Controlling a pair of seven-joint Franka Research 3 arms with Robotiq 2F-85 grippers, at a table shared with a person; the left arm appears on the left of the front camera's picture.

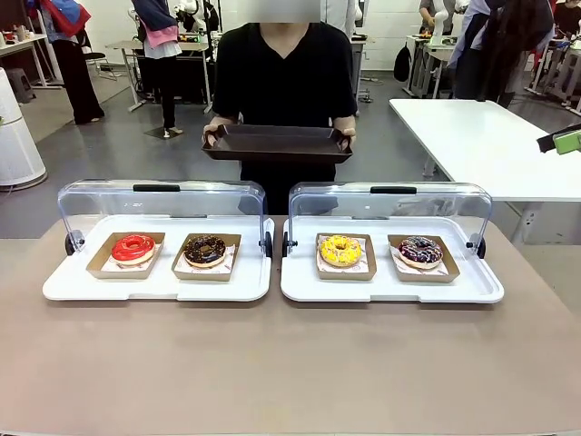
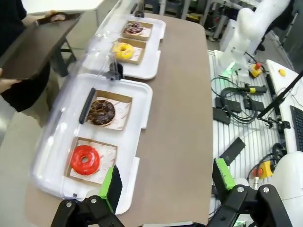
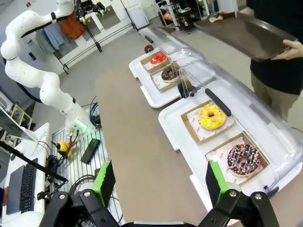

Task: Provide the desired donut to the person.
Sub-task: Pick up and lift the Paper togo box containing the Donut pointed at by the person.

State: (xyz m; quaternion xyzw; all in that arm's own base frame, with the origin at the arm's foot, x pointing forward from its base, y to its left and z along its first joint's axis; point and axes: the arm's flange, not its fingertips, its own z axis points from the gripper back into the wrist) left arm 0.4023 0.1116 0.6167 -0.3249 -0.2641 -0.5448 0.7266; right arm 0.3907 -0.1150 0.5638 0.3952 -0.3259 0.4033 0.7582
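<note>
Donuts (image 1: 205, 250) wait in open-lidded cases (image 1: 163, 286) just on my side of the dark tray (image 1: 277, 143), which the person (image 1: 283, 73) holds out, apparently to receive one, while I see my left gripper (image 2: 166, 182) and right gripper (image 3: 160, 183) spread, empty.

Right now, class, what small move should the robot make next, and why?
Probably wait, left gripper and right gripper open: the person grips an empty dark tray with both hands, pointing at neither red donut, chocolate donut, yellow donut nor sprinkled donut.
</note>
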